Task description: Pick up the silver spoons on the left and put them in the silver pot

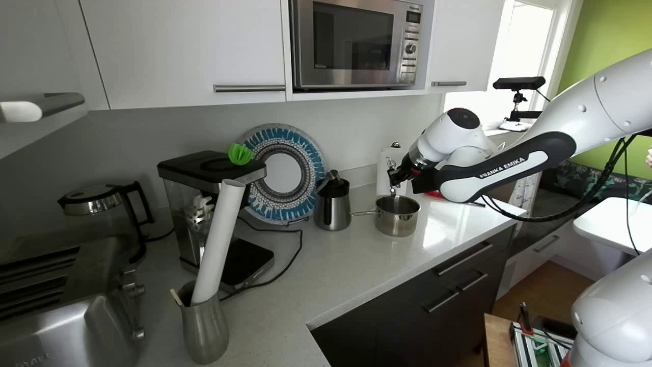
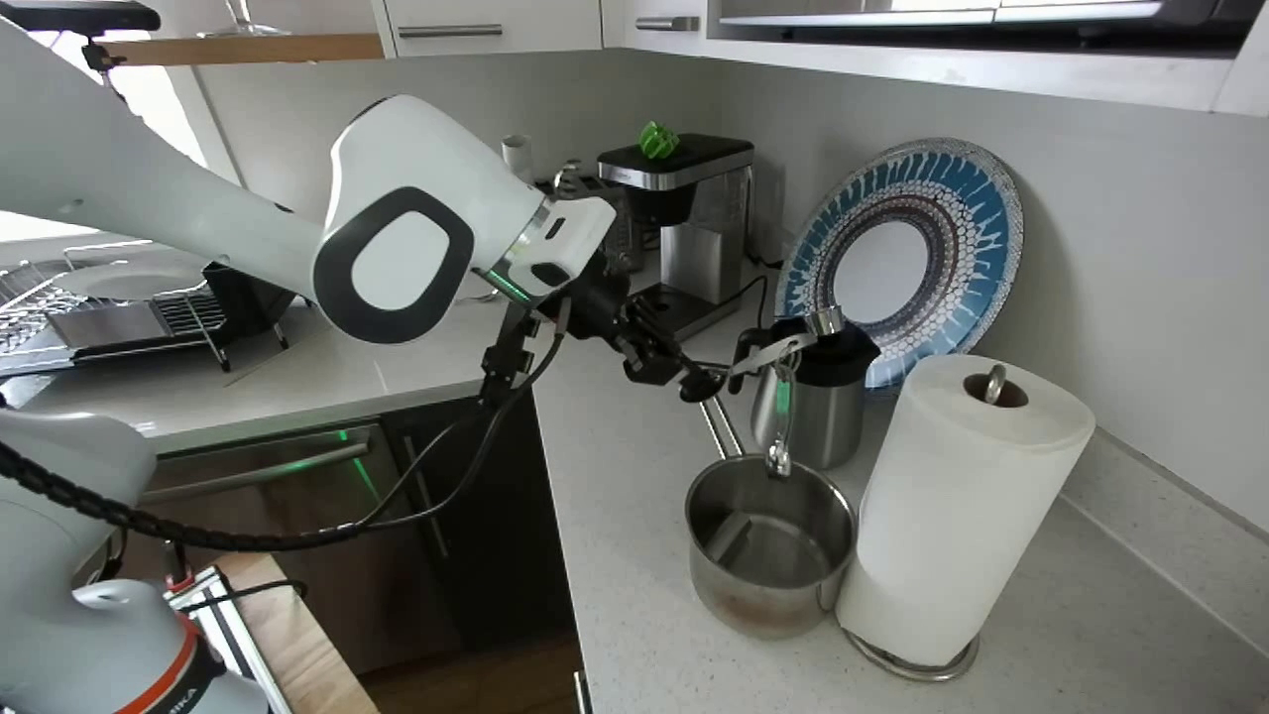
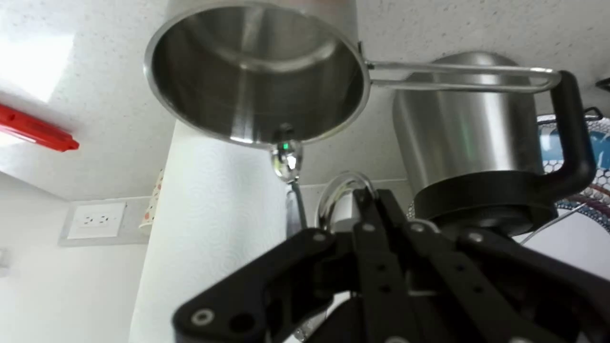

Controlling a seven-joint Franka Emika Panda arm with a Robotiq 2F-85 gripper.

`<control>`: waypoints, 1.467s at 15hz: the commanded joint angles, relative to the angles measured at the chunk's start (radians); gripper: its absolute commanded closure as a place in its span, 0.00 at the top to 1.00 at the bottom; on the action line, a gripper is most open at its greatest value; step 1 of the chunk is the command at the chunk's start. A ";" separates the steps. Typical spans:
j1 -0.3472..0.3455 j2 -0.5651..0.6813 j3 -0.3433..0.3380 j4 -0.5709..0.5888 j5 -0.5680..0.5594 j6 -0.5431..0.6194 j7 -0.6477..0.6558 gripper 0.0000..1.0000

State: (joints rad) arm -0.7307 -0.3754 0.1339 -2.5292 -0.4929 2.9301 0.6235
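The silver spoons hang in a cluster from a metal ring. My gripper [image 3: 371, 197] is shut on this ring in the wrist view, and the spoons [image 3: 287, 162] dangle beside its fingers. The gripper also shows in both exterior views [image 1: 395, 176] [image 2: 702, 383], with the spoons [image 1: 392, 191] [image 2: 780, 436] below or beside it. The silver pot [image 1: 397, 225] stands upright on the counter. In both exterior views [image 2: 758, 600] the lowest spoon bowl hangs near the pot's rim. In the wrist view it overlaps the pot's [image 3: 205, 85] rim. A pale streak inside the pot cannot be identified.
The dark-trimmed metal jug [image 1: 332, 211] stands close to the pot's handle. A paper towel roll [image 2: 962, 506] stands right beside the pot. A patterned round plate [image 2: 902, 258] leans on the wall. A red object [image 3: 35, 128] lies on the counter. A coffee machine [image 1: 204, 176] stands farther along.
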 commanded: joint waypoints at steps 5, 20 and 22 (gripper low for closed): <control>-0.063 0.017 0.052 0.008 -0.027 -0.004 0.075 0.01; 0.018 0.040 0.105 -0.038 -0.091 -0.289 0.339 0.01; 0.059 0.062 0.085 -0.034 -0.083 -0.301 0.338 0.01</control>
State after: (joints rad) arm -0.7370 -0.3364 0.2597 -2.5626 -0.5503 2.6578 0.9223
